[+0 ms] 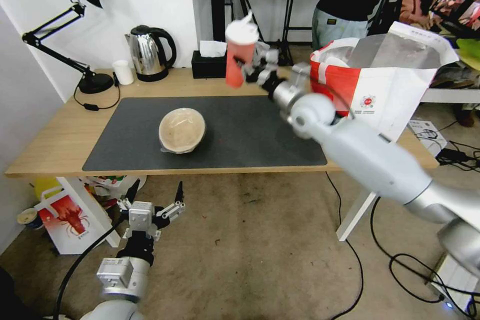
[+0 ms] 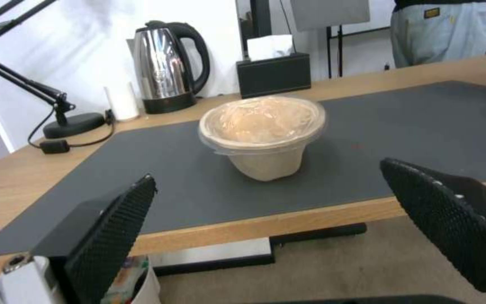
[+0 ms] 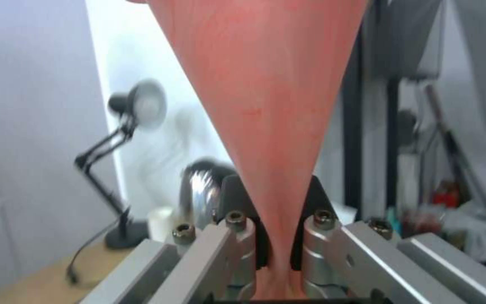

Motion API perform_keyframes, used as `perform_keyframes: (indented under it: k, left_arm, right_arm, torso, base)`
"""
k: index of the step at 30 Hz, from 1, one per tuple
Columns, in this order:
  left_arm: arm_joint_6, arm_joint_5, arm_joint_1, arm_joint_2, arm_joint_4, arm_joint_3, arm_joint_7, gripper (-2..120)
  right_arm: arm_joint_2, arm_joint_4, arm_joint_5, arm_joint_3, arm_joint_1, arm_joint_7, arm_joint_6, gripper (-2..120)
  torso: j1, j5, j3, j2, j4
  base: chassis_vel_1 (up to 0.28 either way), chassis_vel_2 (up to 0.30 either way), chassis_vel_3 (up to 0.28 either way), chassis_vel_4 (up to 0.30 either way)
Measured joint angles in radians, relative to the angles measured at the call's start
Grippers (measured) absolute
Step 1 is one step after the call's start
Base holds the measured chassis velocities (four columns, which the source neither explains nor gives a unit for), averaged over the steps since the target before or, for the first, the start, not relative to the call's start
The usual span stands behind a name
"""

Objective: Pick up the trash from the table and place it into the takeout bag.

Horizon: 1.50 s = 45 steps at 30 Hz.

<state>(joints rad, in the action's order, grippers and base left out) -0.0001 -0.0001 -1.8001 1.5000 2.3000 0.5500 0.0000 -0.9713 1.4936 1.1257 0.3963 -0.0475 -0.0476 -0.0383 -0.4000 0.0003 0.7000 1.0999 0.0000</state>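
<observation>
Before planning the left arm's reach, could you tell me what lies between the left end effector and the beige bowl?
In the left wrist view, only the table's front edge and bare dark mat lie between the open left end effector and the beige bowl.

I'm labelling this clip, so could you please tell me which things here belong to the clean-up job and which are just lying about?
Job:
- red cup, held aloft by the right gripper
- beige bowl on the mat
- takeout bag
- table

Lying about:
- kettle
- tissue box
- desk lamp
- crayfish bag on the floor

The left gripper waits low, open.
</observation>
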Motion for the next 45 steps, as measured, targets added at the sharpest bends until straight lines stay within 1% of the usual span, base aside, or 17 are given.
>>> perform_keyframes:
  k: [7,9,10,11,13,15,16,17,19,20,23,24,28,36,40,41,45]
  left_arm:
    - [0.000,0.000,0.000,0.000,0.000,0.000,0.000,100]
    - [0.000,0.000,0.000,0.000,0.000,0.000,0.000,100]
    - [0.000,0.000,0.000,0.000,0.000,0.000,0.000,100]
    - [0.000,0.000,0.000,0.000,0.000,0.000,0.000,100]
    - [0.000,0.000,0.000,0.000,0.000,0.000,0.000,100]
    - [0.000,0.000,0.000,0.000,0.000,0.000,0.000,100]
    - [0.000,0.000,0.000,0.000,0.000,0.000,0.000,100]
    - [0.000,0.000,0.000,0.000,0.000,0.000,0.000,100]
    - [0.000,0.000,0.000,0.000,0.000,0.000,0.000,100]
    - [0.000,0.000,0.000,0.000,0.000,0.000,0.000,100]
    - [0.000,0.000,0.000,0.000,0.000,0.000,0.000,100]
    - [0.000,0.000,0.000,0.000,0.000,0.000,0.000,100]
    - [0.000,0.000,0.000,0.000,0.000,0.000,0.000,100]
    - [0.000,0.000,0.000,0.000,0.000,0.000,0.000,100]
    - [0.000,0.000,0.000,0.000,0.000,0.000,0.000,100]
    - [0.000,0.000,0.000,0.000,0.000,0.000,0.000,100]
    - [0.000,0.000,0.000,0.000,0.000,0.000,0.000,100]
  right_arm:
    - [0.085,0.031,0.073,-0.023,0.130,-0.039,-0.051,3]
    - [0.144,0.054,0.104,-0.030,0.187,-0.082,-0.093,3]
    - [0.144,0.054,0.104,-0.030,0.187,-0.082,-0.093,3]
    - [0.162,0.063,0.114,-0.034,0.200,-0.097,-0.108,3]
    - [0.218,0.095,0.148,-0.044,0.229,-0.131,-0.148,3]
    - [0.231,0.103,0.153,-0.045,0.234,-0.139,-0.156,3]
    - [0.267,0.127,0.161,-0.047,0.244,-0.155,-0.175,3]
    - [0.267,0.127,0.161,-0.047,0.244,-0.155,-0.175,3]
    - [0.339,0.178,0.167,-0.059,0.247,-0.190,-0.208,3]
    - [0.339,0.178,0.167,-0.059,0.247,-0.190,-0.208,3]
    - [0.420,0.205,0.158,-0.080,0.220,-0.205,-0.231,3]
    - [0.420,0.205,0.158,-0.080,0.220,-0.205,-0.231,3]
    - [0.476,0.194,0.149,-0.124,0.155,-0.201,-0.241,3]
    - [0.542,0.193,0.138,-0.193,0.043,-0.170,-0.244,3]
    - [0.577,0.202,0.123,-0.254,-0.048,-0.147,-0.248,3]
    - [0.577,0.202,0.123,-0.254,-0.048,-0.147,-0.248,3]
    - [0.599,0.217,0.097,-0.314,-0.149,-0.131,-0.246,3]
  torso:
    - [0.000,-0.0002,0.000,0.000,0.0001]
    - [0.000,-0.0001,0.000,0.000,0.0001]
    - [0.000,-0.0001,0.000,0.000,0.0001]
    - [0.000,-0.0001,0.000,0.000,-0.0001]
    - [0.000,0.0000,0.000,0.000,-0.0002]
    - [0.000,0.0000,0.000,0.000,-0.0002]
    - [0.000,-0.0001,0.000,0.000,0.0000]
    - [0.000,-0.0001,0.000,0.000,0.0000]
    - [0.000,-0.0001,0.000,0.000,0.0001]
    - [0.000,-0.0001,0.000,0.000,0.0001]
    - [0.000,0.0001,0.000,0.000,-0.0003]
    - [0.000,0.0001,0.000,0.000,-0.0003]
    - [0.000,0.0001,0.000,0.000,0.0000]
    - [0.000,-0.0002,0.000,0.000,0.0001]
    - [0.000,0.0001,0.000,0.000,0.0000]
    - [0.000,0.0001,0.000,0.000,0.0000]
    - [0.000,-0.0003,0.000,0.000,0.0000]
  base:
    - [0.000,0.000,0.000,0.000]
    - [0.000,0.000,0.000,0.000]
    - [0.000,0.000,0.000,0.000]
    - [0.000,0.000,0.000,0.000]
    - [0.000,0.000,0.000,0.000]
    - [0.000,0.000,0.000,0.000]
    - [0.000,0.000,0.000,0.000]
    - [0.000,0.000,0.000,0.000]
    - [0.000,0.000,0.000,0.000]
    - [0.000,0.000,0.000,0.000]
    - [0.000,0.000,0.000,0.000]
    - [0.000,0.000,0.000,0.000]
    - [0.000,0.000,0.000,0.000]
    - [0.000,0.000,0.000,0.000]
    - [0.000,0.000,0.000,0.000]
    - [0.000,0.000,0.000,0.000]
    - [0.000,0.000,0.000,0.000]
